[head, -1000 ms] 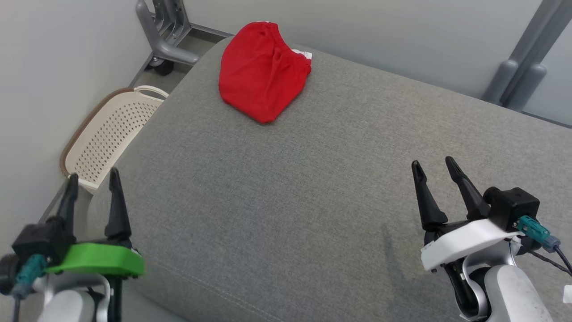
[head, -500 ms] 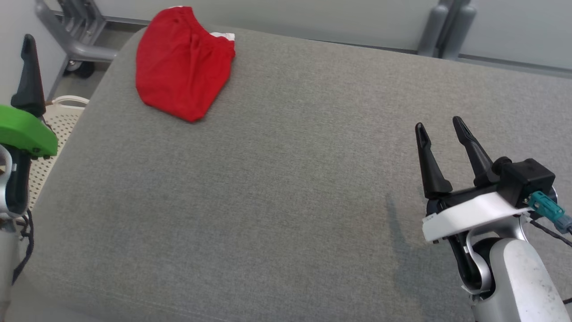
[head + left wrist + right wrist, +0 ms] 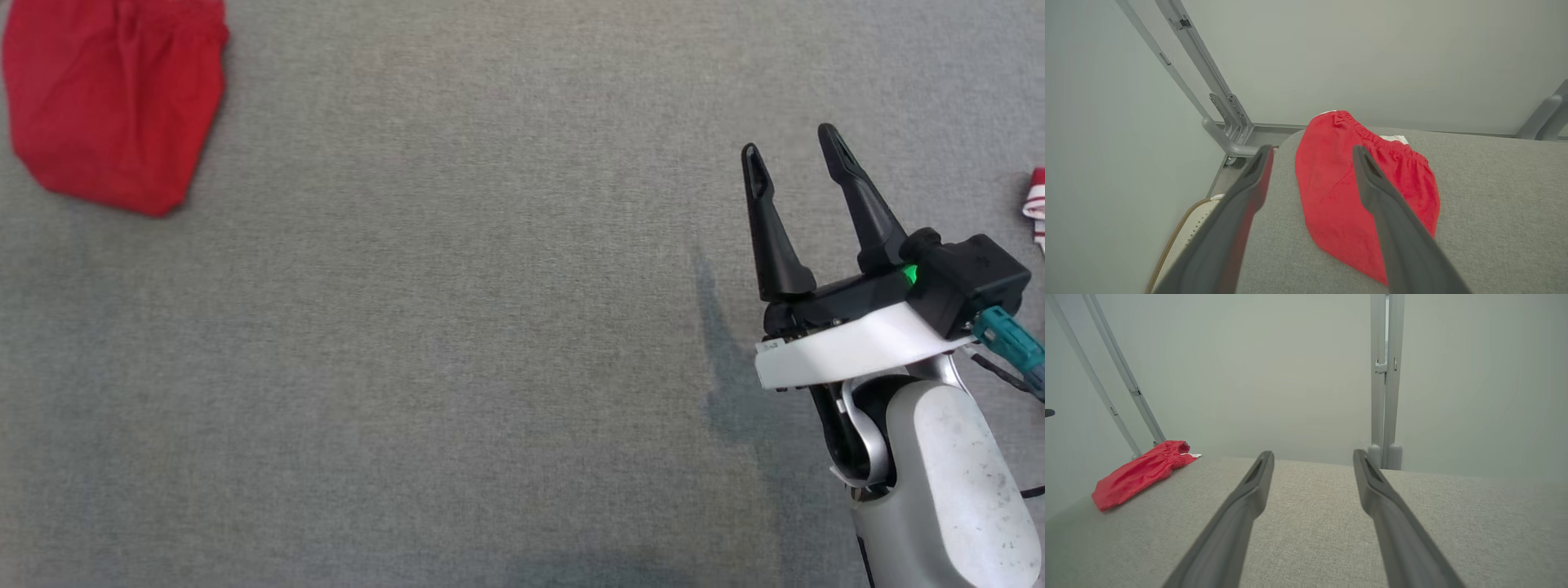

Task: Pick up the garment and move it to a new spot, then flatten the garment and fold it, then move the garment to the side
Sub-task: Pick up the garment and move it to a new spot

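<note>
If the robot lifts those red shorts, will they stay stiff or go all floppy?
Probably floppy: the red shorts lie soft and wrinkled, with a gathered waistband. They look thin, so likely light. They shouldn't roll or slide much on the woven grey cushion.

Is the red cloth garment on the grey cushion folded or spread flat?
Folded, not spread: the red cloth garment lies doubled into a compact shape, gathered waistband at one end.

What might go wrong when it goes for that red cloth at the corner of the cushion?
The red garment lies at a rounded corner of the grey cushion, so a nudge from the open left fingers might push it off toward the cream basket below. It also looks bunched, so the fingers may pinch only the top layer.
</note>
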Controlling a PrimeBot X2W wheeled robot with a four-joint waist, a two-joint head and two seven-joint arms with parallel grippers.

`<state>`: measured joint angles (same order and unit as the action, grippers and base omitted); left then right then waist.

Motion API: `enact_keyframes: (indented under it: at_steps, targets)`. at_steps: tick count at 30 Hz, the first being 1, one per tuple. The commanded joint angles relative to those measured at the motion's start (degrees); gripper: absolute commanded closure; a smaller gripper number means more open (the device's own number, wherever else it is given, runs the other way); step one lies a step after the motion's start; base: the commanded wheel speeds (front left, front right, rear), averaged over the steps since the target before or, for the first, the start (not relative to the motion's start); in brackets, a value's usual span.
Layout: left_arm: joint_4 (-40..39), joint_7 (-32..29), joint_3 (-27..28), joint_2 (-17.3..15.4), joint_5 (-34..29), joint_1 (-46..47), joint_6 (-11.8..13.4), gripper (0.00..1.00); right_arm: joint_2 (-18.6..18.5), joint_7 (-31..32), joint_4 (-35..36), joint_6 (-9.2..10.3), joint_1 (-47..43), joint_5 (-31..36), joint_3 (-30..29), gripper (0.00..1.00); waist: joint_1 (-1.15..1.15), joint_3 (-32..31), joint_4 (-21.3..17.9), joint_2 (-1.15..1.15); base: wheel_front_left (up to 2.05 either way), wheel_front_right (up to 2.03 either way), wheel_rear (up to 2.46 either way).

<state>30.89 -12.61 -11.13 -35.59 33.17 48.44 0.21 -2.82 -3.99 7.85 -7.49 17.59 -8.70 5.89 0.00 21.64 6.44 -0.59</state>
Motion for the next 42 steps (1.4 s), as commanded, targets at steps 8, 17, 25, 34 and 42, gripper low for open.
enact_keyframes:
  at_steps: [8, 17, 25, 34, 42]
  targets:
    - [6.9, -1.4, -0.3, -0.1, 1.8, 2.3, -2.3, 0.00, -0.1, -1.2, 1.1, 0.00, 1.5, 0.8, -0.7, 0.00, 0.00, 9.3, -8.7, 0.59, 0.00, 0.00, 0.00]
    - [12.1, -2.6, -0.7, 0.3, 3.1, 1.3, -2.9, 0.00, -0.1, -1.0, 2.2, 0.00, 1.5, 1.3, -0.9, 0.00, 0.00, 10.5, -8.8, 0.59, 0.00, 0.00, 0.00]
    - [16.6, -3.8, -1.5, 1.5, 4.1, 0.0, -3.5, 0.00, -0.2, -0.2, 3.8, 0.00, 0.9, 2.2, -1.1, 0.00, 0.00, 10.4, -9.2, 0.59, 0.00, 0.00, 0.00]
    - [19.1, -2.8, -2.3, 0.1, 2.5, 0.4, -1.4, 1.00, -0.2, -1.2, 3.9, 0.00, 0.0, 2.2, -1.8, 0.00, 0.00, 9.6, -9.3, 0.59, 0.00, 0.00, 0.00]
    - [17.0, 1.9, -3.1, -1.7, 0.4, 3.4, -1.7, 1.00, -0.2, -2.8, 1.3, 0.00, -0.6, 1.0, -1.5, 0.00, 0.00, 5.2, -8.6, 0.59, 0.00, 0.00, 0.00]
